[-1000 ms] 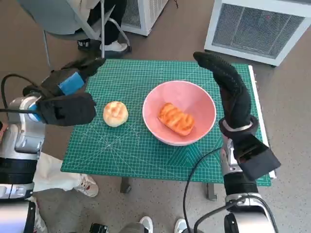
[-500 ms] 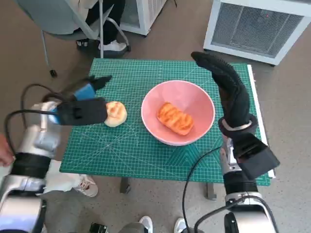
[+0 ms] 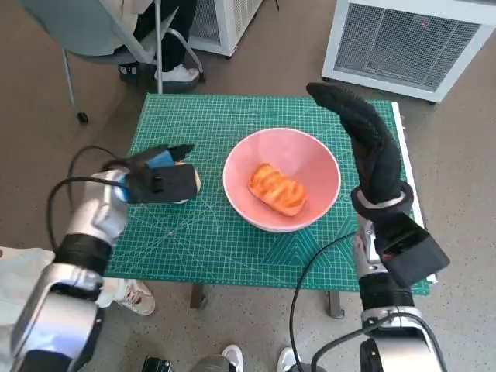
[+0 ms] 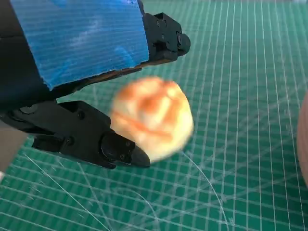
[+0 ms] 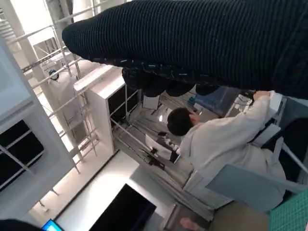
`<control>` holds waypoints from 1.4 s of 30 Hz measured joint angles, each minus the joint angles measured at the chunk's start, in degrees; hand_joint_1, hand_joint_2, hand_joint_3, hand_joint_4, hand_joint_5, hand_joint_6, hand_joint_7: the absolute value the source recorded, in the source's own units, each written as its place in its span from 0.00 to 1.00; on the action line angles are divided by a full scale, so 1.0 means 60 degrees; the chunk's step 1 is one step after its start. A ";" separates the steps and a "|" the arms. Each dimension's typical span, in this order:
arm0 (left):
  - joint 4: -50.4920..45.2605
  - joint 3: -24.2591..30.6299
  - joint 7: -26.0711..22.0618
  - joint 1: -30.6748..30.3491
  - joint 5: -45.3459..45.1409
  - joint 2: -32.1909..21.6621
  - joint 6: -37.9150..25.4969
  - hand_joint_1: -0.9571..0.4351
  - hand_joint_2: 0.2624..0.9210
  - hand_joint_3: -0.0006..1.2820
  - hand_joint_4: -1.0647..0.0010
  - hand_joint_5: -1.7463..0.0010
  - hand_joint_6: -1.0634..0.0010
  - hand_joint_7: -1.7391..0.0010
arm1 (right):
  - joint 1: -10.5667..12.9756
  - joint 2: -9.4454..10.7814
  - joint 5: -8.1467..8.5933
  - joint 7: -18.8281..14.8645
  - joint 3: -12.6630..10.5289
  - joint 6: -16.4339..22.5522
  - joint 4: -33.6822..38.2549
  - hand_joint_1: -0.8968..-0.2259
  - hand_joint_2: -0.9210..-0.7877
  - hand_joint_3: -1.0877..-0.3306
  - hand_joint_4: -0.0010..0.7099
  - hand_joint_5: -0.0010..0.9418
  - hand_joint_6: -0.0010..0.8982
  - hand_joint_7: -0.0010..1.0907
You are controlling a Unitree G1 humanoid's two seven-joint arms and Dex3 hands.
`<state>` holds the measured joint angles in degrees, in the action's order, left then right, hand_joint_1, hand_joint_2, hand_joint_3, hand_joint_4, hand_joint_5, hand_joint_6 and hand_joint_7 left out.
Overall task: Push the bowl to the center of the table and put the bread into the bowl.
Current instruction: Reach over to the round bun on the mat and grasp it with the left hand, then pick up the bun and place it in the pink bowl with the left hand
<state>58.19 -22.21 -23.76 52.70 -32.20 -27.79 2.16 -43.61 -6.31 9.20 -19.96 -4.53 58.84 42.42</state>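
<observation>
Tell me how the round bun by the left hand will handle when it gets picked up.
The round bun looks soft and puffy, so it is probably light and may squash under a firm grip. Its domed shape suggests it could roll on the green mat if nudged. The left hand has fingers on both sides, which should steady it.

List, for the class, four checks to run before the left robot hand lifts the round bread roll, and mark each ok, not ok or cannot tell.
1. Pink bowl near the middle of the green mat: ok.
2. Room in the bowl beside the glazed bread already inside: ok.
3. Left robot hand fingers either side of the round roll: ok.
4. Firm grip on the roll: cannot tell; the wrist view is blurred.
5. Right robot hand raised, touching nothing: ok.
</observation>
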 measured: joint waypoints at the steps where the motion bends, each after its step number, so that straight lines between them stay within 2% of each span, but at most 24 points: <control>1: 0.0131 -0.0047 0.0045 0.0051 -0.0036 0.0047 0.0008 0.53 0.87 0.00 0.92 0.99 0.75 0.97 | 0.0005 -0.0014 0.0005 -0.0001 -0.0002 -0.0019 -0.0019 0.45 0.00 0.29 0.23 0.37 0.00 0.68; 6: 0.0756 -0.0171 0.0287 0.0285 -0.0146 0.0262 0.0010 0.53 0.88 0.00 0.88 0.98 0.70 0.96 | 0.0051 -0.0032 0.0014 0.0000 -0.0005 -0.0127 -0.0124 0.45 0.00 0.29 0.22 0.37 0.00 0.68; 11: 0.1302 -0.0282 0.0662 0.0430 -0.0219 0.0436 0.0023 0.55 0.90 0.01 0.76 0.97 0.62 0.94 | 0.0104 -0.0034 0.0003 0.0001 -0.0004 -0.0140 -0.0205 0.45 0.00 0.29 0.21 0.37 0.00 0.68; 14: 0.1507 -0.0311 0.0912 0.0440 -0.0230 0.0509 0.0071 0.56 0.94 0.01 0.57 0.96 0.53 0.92 | 0.0127 -0.0034 -0.0014 0.0006 -0.0002 -0.0156 -0.0229 0.45 0.00 0.29 0.21 0.38 0.00 0.68; 15: 0.1562 -0.0319 0.1005 0.0440 -0.0236 0.0527 0.0104 0.57 0.94 0.01 0.54 0.95 0.52 0.92 | 0.0138 -0.0033 -0.0023 0.0009 -0.0001 -0.0161 -0.0243 0.45 0.00 0.29 0.21 0.38 0.00 0.68; 16: 0.1604 -0.0324 0.1100 0.0441 -0.0239 0.0533 0.0148 0.57 0.95 0.01 0.45 0.93 0.47 0.90 | 0.0148 -0.0030 -0.0029 0.0011 0.0000 -0.0166 -0.0254 0.45 0.00 0.29 0.21 0.38 0.00 0.68; 17: 0.1642 -0.0327 0.1180 0.0441 -0.0239 0.0533 0.0200 0.58 0.96 0.01 0.42 0.93 0.45 0.89 | 0.0155 -0.0029 -0.0033 0.0012 0.0001 -0.0171 -0.0264 0.45 0.00 0.29 0.21 0.38 0.00 0.68; 18: 0.1674 -0.0329 0.1255 0.0441 -0.0239 0.0531 0.0251 0.60 0.97 0.03 0.40 0.80 0.46 0.75 | 0.0163 -0.0029 -0.0037 0.0015 0.0000 -0.0178 -0.0279 0.45 0.00 0.29 0.21 0.38 0.00 0.68; 19: 0.1704 -0.0329 0.1338 0.0440 -0.0239 0.0529 0.0312 0.63 0.98 0.07 0.41 0.61 0.50 0.57 | 0.0171 -0.0029 -0.0045 0.0020 0.0000 -0.0189 -0.0295 0.45 0.00 0.29 0.21 0.38 0.00 0.68; 20: 0.1719 -0.0330 0.1462 0.0439 -0.0244 0.0520 0.0388 0.65 0.99 0.08 0.41 0.50 0.50 0.46 | 0.0181 -0.0029 -0.0050 0.0024 0.0001 -0.0202 -0.0312 0.45 0.00 0.29 0.21 0.38 0.00 0.68; 23: 0.1730 -0.0332 0.1760 0.0440 -0.0257 0.0454 0.0598 0.67 1.00 0.07 0.38 0.36 0.45 0.39 | 0.0207 -0.0017 -0.0062 0.0032 0.0002 -0.0215 -0.0344 0.44 0.00 0.29 0.20 0.39 0.00 0.68; 25: 0.1731 -0.0333 0.1909 0.0440 -0.0261 0.0388 0.0735 0.68 0.99 0.06 0.37 0.32 0.42 0.38 | 0.0230 -0.0015 -0.0065 0.0035 0.0002 -0.0219 -0.0360 0.44 0.00 0.29 0.20 0.39 0.00 0.68; 29: 0.1722 -0.0326 0.2053 0.0440 -0.0267 0.0231 0.0854 0.69 0.99 0.05 0.33 0.31 0.40 0.38 | 0.0284 -0.0014 -0.0068 0.0041 0.0000 -0.0220 -0.0365 0.44 0.00 0.29 0.20 0.40 0.00 0.68; 33: 0.1524 -0.0244 0.2062 0.0439 -0.0240 0.0042 0.0855 0.69 0.99 0.05 0.31 0.34 0.41 0.35 | 0.0290 -0.0015 -0.0068 0.0045 -0.0001 -0.0220 -0.0363 0.45 0.00 0.29 0.20 0.40 0.00 0.68; 42: 0.0276 0.0198 0.2042 0.0470 -0.0041 -0.0327 0.0827 0.69 1.00 0.05 0.32 0.36 0.43 0.32 | 0.0287 -0.0005 -0.0069 0.0049 0.0002 -0.0222 -0.0361 0.46 0.00 0.29 0.19 0.41 0.00 0.68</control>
<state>59.85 -21.03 -11.51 55.52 -32.44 -29.75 7.13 -41.88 -6.34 8.78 -19.67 -4.52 57.51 40.25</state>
